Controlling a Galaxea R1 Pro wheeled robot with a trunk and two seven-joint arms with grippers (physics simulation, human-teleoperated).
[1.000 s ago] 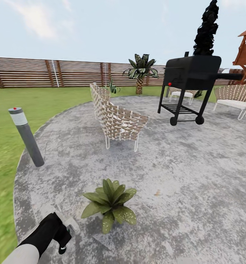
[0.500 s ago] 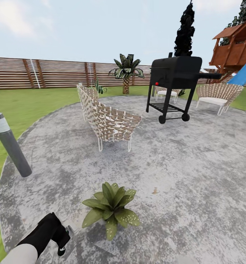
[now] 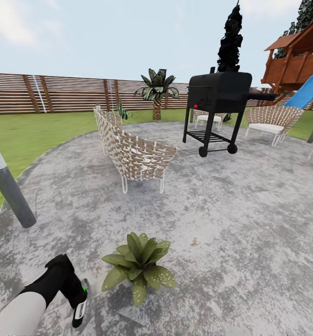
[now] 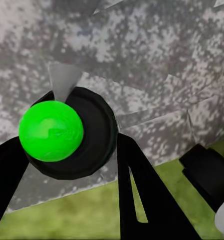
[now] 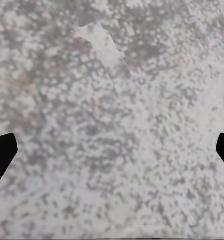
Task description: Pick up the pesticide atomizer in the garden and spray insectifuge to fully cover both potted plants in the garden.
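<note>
Grey mottled paving of a round patio (image 3: 250, 224) spreads across the garden, ringed by green lawn (image 3: 44, 128) and a brown slatted wooden fence (image 3: 72, 93) under a pale sky. On the paving stand a woven wicker chair on thin white legs (image 3: 133, 156), a black wheeled grill with a red knob (image 3: 217, 109), and further wicker seats near a wooden play tower with a blue slide (image 3: 299, 65). A tall grey bollard post (image 3: 7, 186) rises at the patio's left edge.

Low in the head view, a small potted plant with broad pointed green leaves, some speckled yellow (image 3: 138, 266), sits on the paving. Just beside it on the left, the black left gripper (image 3: 77, 298) points downward, its jaws closed around a small dark bottle, the pesticide atomizer (image 3: 79, 310), which shows a pale label and a green spot near its top. Any writing on that label is too small to read. In the left wrist view the atomizer (image 4: 66, 132) appears end-on as a dark round body with a bright green cap, held between the black fingers (image 4: 137, 195), above paving and grass.

The right gripper (image 5: 112, 155) has its jaws spread wide, dark fingertips (image 5: 0, 152) at opposite edges, nothing between them but paving.
</note>
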